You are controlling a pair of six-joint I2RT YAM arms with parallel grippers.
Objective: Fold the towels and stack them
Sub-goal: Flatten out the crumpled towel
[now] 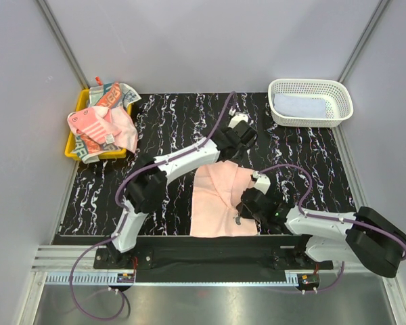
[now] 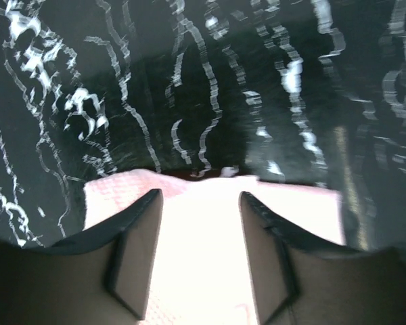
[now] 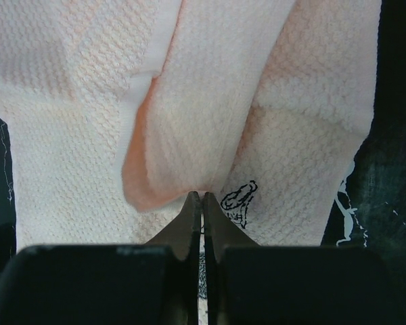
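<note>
A plain pink towel (image 1: 213,203) lies partly folded on the black marbled table, near the front middle. My right gripper (image 1: 244,206) is over its right side, shut on a raised fold of the pink towel (image 3: 74,135); the jaws (image 3: 201,196) meet beside a small black mark (image 3: 238,200). My left gripper (image 1: 231,154) is at the towel's far edge, jaws apart. In the left wrist view the pink towel (image 2: 199,271) shows between the two fingers (image 2: 139,250). More towels (image 1: 101,122), pink striped and lettered, are heaped at the back left. A pale blue towel (image 1: 301,105) lies in the basket.
The yellow tray (image 1: 72,142) holding the heap stands at the table's back left corner. The white lattice basket (image 1: 310,82) stands at the back right. Grey walls close in the table on three sides.
</note>
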